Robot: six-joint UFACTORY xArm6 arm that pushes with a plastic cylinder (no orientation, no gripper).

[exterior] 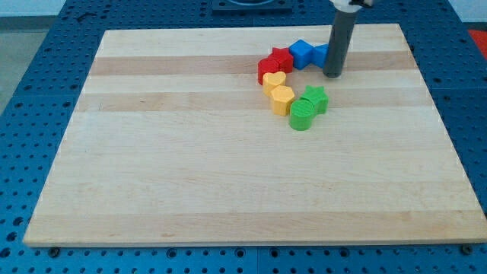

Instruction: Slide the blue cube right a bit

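Note:
A blue cube-like block [302, 53] sits near the view's top, right of centre. A second blue block [320, 53] lies just to its right, partly hidden behind my rod; its shape is unclear. My tip [333, 75] rests on the board just right of and slightly below this second blue block, close to it or touching it. A red star-like block [281, 58] touches the blue cube's left side.
A second red block [267, 71], two yellow blocks [275, 81] [282, 100], a green star-like block [316, 99] and a green cylinder [301, 115] cluster below the blue blocks. The wooden board [190, 167] lies on a blue perforated table; its right edge [437, 114] is near.

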